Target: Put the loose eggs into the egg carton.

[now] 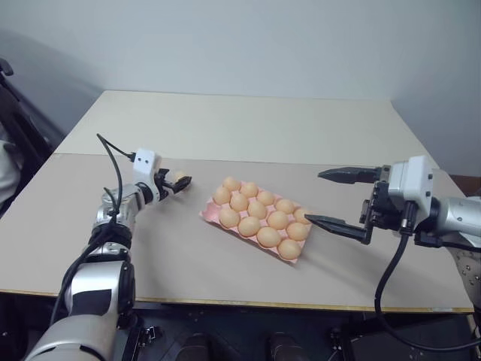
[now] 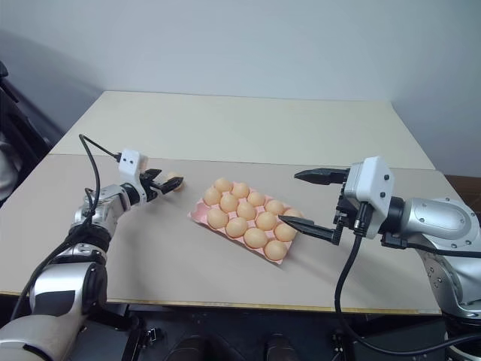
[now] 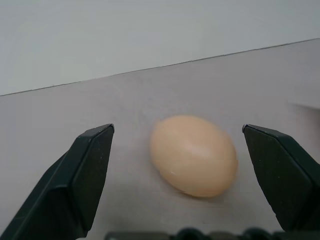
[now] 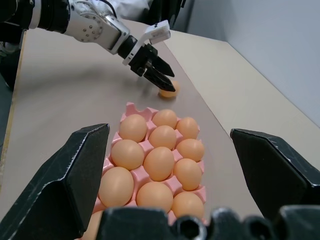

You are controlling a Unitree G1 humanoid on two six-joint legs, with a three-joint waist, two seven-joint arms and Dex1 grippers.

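While my left gripper (image 1: 179, 183) sits low over the tabletop (image 1: 248, 128) with its two black fingers spread wide, one loose egg (image 3: 194, 155) lies on the surface between them. From the left wrist view I can see clear gaps on both sides of that egg, so neither finger touches it and nothing is gripped. That egg rests on its side, toward the left part of the tabletop and just off the left end of the egg carton (image 1: 213, 216).

I see the pink carton lying flat near the middle of the tabletop, closer to the front edge than the back one, and turned at an angle to the edges. Tan-orange eggs (image 1: 258, 210) fill its cups in three rows; I count fourteen from the head views, and at the corner nearest my left gripper I see pink tray with no egg over it.

My right gripper (image 2: 308, 201) hangs above the tabletop at the carton's right end, its fingers spread far apart and pointing toward the carton. It holds nothing. One fingertip (image 2: 284, 220) appears over the carton's right end, though I cannot tell whether it touches.
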